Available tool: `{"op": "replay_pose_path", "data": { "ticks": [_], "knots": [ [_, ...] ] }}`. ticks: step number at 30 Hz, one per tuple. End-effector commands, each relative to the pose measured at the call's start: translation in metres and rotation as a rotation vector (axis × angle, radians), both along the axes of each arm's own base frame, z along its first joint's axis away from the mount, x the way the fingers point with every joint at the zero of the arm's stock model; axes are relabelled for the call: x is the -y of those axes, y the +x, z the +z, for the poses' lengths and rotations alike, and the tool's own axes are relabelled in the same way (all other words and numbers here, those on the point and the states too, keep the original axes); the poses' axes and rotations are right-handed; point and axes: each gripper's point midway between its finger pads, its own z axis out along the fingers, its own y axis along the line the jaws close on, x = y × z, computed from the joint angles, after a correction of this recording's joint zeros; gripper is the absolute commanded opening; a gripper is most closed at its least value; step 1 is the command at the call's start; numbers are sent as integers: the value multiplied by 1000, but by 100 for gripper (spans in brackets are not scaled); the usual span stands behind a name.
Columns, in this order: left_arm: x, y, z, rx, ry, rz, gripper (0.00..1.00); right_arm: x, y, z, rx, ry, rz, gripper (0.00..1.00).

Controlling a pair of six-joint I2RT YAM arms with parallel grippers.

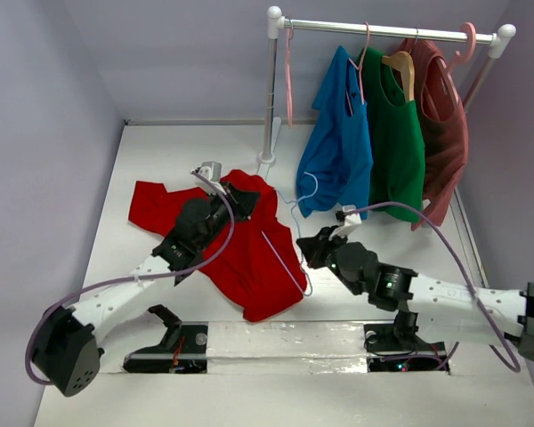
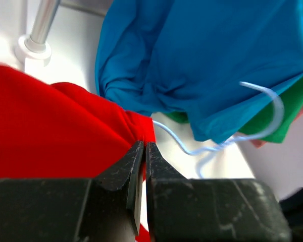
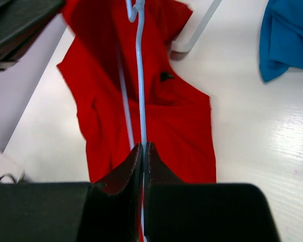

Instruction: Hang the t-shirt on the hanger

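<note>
Fingers pinched shut, left gripper [image 2: 144, 145] on t-shirt [image 2: 50, 126], right gripper [image 3: 143, 146] on hanger [image 3: 139, 75], hook [image 2: 275, 108] plainest from left wrist

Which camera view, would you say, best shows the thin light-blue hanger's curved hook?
Left wrist: the light-blue hanger's hook curves large against the blue hanging shirt. Top external shows it tiny; right wrist shows mainly the straight wire over the bright red t-shirt.

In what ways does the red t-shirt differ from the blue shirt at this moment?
The t-shirt is bright red; the blue shirt is blue. The t-shirt lies spread and creased on the table; the blue shirt hangs from the rail. The left end effector is closed on the t-shirt's edge; no end effector touches the blue shirt. Both are soft fabric tops.
</note>
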Motion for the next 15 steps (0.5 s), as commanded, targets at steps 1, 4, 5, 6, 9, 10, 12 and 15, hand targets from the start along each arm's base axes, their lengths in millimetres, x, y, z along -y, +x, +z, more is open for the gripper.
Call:
{"op": "replay_pose_path", "data": {
  "ticks": [1,4,5,6,9,10,12,15],
  "knots": [
    [-11,-8,20,34,-65,48,0,-1,32,47,110,176,-207,0],
    [-9,-18,27,38,-87,27,0,-17,43,52,146,185,-225,0],
    [-7,-21,27,36,-90,17,0,-21,46,54,152,186,-231,0],
    [-8,-23,31,42,-97,15,0,-25,49,54,163,174,-233,0],
    [-5,-34,38,42,-111,-19,0,-41,59,68,209,212,-246,0],
    [-6,-37,42,45,-120,-27,0,-45,61,74,226,225,-248,0],
    [-2,-45,44,42,-125,-51,0,-57,66,72,258,214,-237,0],
    [-12,-48,46,41,-118,-21,0,-74,55,93,322,293,-186,0]
  ]
}}
